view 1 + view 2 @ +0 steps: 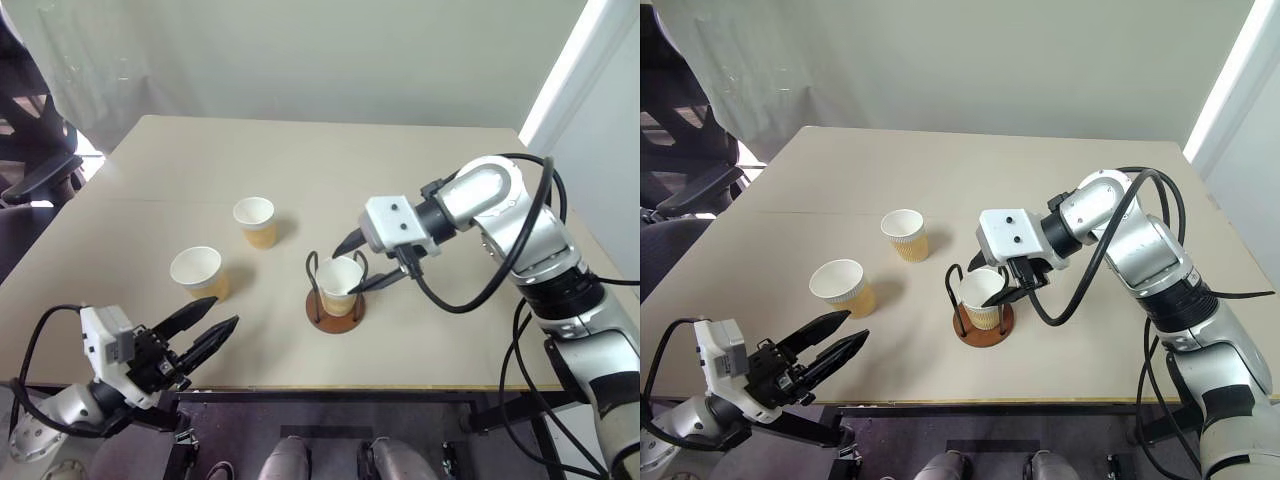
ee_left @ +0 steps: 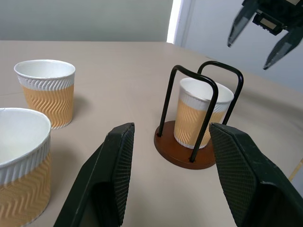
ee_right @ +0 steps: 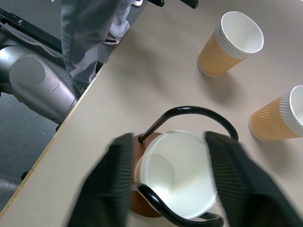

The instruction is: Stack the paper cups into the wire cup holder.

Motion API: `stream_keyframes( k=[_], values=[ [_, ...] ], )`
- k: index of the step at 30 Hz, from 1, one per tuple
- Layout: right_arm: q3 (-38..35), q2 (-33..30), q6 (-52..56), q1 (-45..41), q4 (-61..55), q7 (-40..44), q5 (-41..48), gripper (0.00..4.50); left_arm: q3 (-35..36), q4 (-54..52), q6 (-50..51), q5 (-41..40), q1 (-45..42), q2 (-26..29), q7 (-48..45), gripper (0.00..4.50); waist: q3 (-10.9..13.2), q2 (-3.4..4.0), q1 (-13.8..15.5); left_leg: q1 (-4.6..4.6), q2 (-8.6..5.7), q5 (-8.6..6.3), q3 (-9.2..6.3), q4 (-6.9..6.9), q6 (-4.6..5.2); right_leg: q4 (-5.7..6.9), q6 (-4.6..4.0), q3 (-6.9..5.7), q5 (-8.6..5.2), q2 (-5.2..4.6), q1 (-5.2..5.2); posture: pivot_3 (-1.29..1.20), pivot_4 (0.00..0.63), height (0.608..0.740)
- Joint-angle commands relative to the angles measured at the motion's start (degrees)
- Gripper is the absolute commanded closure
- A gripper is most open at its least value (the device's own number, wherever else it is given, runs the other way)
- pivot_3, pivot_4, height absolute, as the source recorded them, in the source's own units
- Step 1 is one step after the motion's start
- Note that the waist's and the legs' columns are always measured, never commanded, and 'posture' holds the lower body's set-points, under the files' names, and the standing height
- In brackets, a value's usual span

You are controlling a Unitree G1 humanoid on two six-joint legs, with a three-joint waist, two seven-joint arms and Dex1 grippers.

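One paper cup [image 1: 338, 283] stands upright inside the wire cup holder [image 1: 335, 322], between its two black wire loops, near the table's front middle. My right gripper [image 1: 362, 263] hangs just over that cup's rim, open, one finger on each side and nothing held. In the left wrist view its spread fingers [image 2: 239, 26] show above the cup [image 2: 201, 116], apart from it. Two more paper cups [image 1: 255, 220] [image 1: 198, 272] stand upright on the table to the left of the holder. My left gripper [image 1: 205, 335] is open and empty at the front left edge, pointing toward the holder.
The beige table [image 1: 330, 160] has free room behind and to the right of the holder. A black office chair [image 1: 35, 175] stands beyond the table's left edge. The front edge runs close below the holder.
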Motion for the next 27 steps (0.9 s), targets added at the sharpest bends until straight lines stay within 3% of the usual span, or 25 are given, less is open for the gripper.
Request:
stream_keyframes(
  k=[1, 5, 7, 9, 14, 21, 27],
  values=[
    [-3.27, -0.53, -0.77, -2.36, 0.22, -0.44, 0.61, 1.61, 3.5, -0.63, 0.46, -2.7, -1.62, 2.14, 0.66, 1.81, 0.0, 0.0, 0.02, 0.0, 0.0, 0.0, 0.0, 0.0, 0.0, 0.0, 0.0, 0.0, 0.0, 0.0, 0.0, 0.0, 0.15, 0.74],
    [-9.02, -1.83, 0.12, -3.34, 2.17, -1.15, 4.15, 1.61, 8.8, 2.43, 5.66, -7.48, -8.94, 8.94, 5.52, 1.81, 0.0, 0.0, 0.41, 0.0, 0.0, 0.04, -0.05, 0.0, -0.04, 0.03, -0.08, -0.05, 0.06, 0.0, 0.0, 0.0, 0.15, 0.74],
    [-12.17, -2.35, 1.39, -2.83, 2.2, -2.49, 5.9, 1.61, 10.43, 5.91, 9.84, -9.6, -15.14, 15.59, 6.86, 1.81, -0.01, -0.04, 0.81, 0.02, 0.0, 0.09, -0.06, -0.01, -0.09, 0.05, -0.1, -0.06, 0.14, 0.01, 0.01, 0.0, 0.15, 0.74],
    [-13.58, -3.64, 2.15, -1.8, 1.97, -3.52, 5.93, 1.61, 8.04, 10.59, 17.35, -9.81, -19.49, 26.12, 3.12, 1.81, -0.06, -0.14, 1.01, 0.03, 0.0, 0.18, -0.13, -0.02, -0.18, 0.08, -0.16, -0.1, 0.22, 0.05, 0.0, 0.0, 0.15, 0.74],
    [-14.07, -5.05, 3.0, 0.09, 0.9, -7.01, 4.63, 1.61, -5.15, 18.85, 16.81, -1.37, -27.48, 36.3, -7.16, 1.81, -0.01, 0.07, 0.79, 0.07, -0.07, 0.11, -0.09, -0.06, -0.29, -0.07, -0.14, 0.03, 0.5, -0.01, -0.01, 0.0, 0.15, 0.74],
    [-14.43, -6.48, 5.19, 1.75, -1.74, -9.46, 4.66, 1.61, -18.75, 27.62, 13.95, 8.93, -37.65, 41.69, -19.05, 1.81, -0.02, -0.04, 0.56, -0.44, 0.08, 0.05, -0.13, -0.4, -0.52, 0.04, 0.05, -0.04, 0.65, 0.1, -0.74, 0.0, 0.15, 0.74],
    [-14.61, -7.69, 6.59, 3.04, -3.32, -10.86, 4.78, 1.61, -20.57, 31.16, 13.59, 12.18, -42.02, 41.63, -23.68, 1.81, -0.03, -0.05, 0.51, -0.89, 0.11, -0.02, -0.13, -0.45, -0.47, -0.06, 0.15, -0.06, 0.64, 0.11, -1.13, 0.0, 0.15, 0.74]
  ],
)
